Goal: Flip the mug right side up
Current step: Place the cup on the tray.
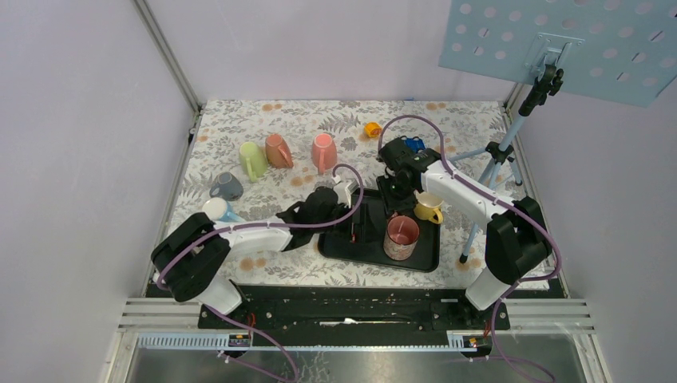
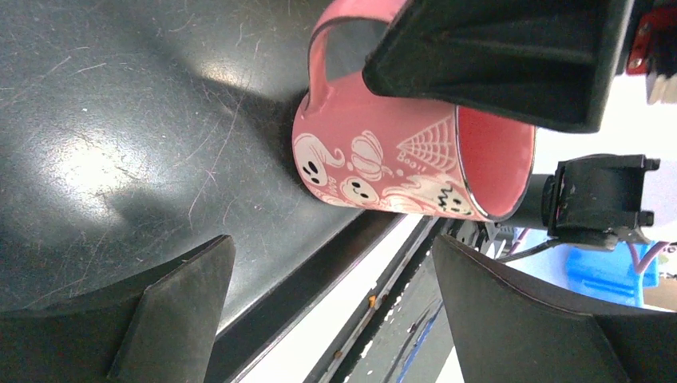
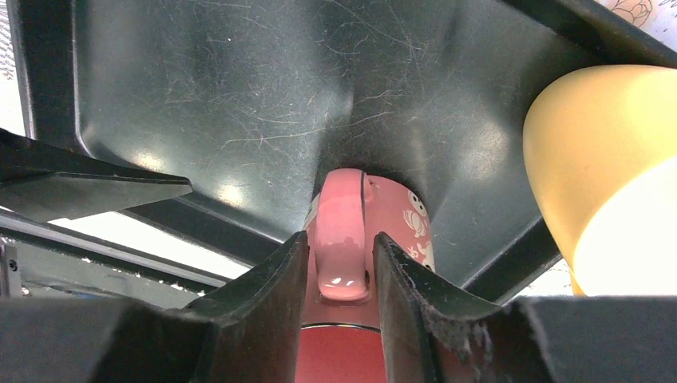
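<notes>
The pink ghost-print mug (image 1: pixel 401 237) stands right side up, mouth upward, on the black tray (image 1: pixel 351 249). Its handle (image 3: pixel 342 239) runs between the fingers of my right gripper (image 3: pixel 339 241), which straddle it with a thin gap on each side and do not clamp it. In the top view the right gripper (image 1: pixel 394 209) reaches down at the mug's far side. My left gripper (image 2: pixel 331 319) is wide open with nothing in it, low over the tray (image 2: pixel 120 120). It is off the mug (image 2: pixel 375 163) on the left side.
A yellow mug (image 1: pixel 429 207) sits at the tray's right edge, close to the right gripper. Green (image 1: pixel 252 159), salmon (image 1: pixel 279 150), pink (image 1: pixel 323 152), grey (image 1: pixel 227 187) and white (image 1: pixel 217 210) mugs lie on the floral cloth at left. A tripod (image 1: pixel 499 159) stands at right.
</notes>
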`<state>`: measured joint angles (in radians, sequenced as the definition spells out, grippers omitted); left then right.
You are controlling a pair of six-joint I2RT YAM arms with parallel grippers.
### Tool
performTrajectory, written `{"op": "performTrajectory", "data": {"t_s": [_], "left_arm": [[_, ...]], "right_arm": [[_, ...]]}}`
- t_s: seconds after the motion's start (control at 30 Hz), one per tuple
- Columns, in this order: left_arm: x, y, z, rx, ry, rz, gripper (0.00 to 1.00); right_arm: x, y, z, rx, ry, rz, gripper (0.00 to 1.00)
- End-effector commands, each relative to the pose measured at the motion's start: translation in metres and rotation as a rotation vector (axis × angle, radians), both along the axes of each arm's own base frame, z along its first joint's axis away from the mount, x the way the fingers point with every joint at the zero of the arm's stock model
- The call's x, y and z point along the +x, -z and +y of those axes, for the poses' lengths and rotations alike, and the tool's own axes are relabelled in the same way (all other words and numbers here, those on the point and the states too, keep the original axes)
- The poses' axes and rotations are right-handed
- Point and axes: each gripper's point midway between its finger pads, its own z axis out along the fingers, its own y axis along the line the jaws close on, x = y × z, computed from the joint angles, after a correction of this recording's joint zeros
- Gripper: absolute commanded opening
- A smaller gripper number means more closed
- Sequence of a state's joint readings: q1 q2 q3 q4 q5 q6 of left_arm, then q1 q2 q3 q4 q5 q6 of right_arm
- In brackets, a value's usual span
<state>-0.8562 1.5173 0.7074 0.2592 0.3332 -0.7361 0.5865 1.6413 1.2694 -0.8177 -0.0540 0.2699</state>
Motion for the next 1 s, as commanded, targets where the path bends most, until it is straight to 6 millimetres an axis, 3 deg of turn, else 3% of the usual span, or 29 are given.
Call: {"op": "performTrajectory", "data": {"t_s": [0.0,0.2,0.3,0.6,0.67,0.87,0.97], "left_arm": [[0.001,-0.034,-0.009,-0.110,0.068,-0.157,0.99],[0.000,-0.024,-0.001,-0.032,0.086,-0.242,0.98],[0.007,-0.017,0.000,0.022,0.066,-0.270,0.98],[-0.003,-0.010,-0.025,0.049,0.167,-0.416,0.97],[-0.005,-0.014,-0.030,0.032,0.193,-0.464,0.97],[-0.010,-0.024,-0.040,-0.063,0.267,-0.618,0.97],[-0.014,-0.019,-0.044,-0.070,0.324,-0.669,0.97]], "right_arm": [[0.009,-0.015,0.012,0.038,-0.003,-0.047,0.44],[0.016,-0.033,0.015,0.069,0.008,-0.098,0.56],[0.021,-0.047,0.017,0.083,0.016,-0.140,0.67],[0.030,-0.094,0.009,0.129,0.089,-0.300,0.89],[0.031,-0.103,0.007,0.144,0.111,-0.330,0.99],[0.031,-0.122,-0.002,0.176,0.178,-0.409,1.00],[0.030,-0.133,-0.004,0.202,0.198,-0.447,1.00]]}}
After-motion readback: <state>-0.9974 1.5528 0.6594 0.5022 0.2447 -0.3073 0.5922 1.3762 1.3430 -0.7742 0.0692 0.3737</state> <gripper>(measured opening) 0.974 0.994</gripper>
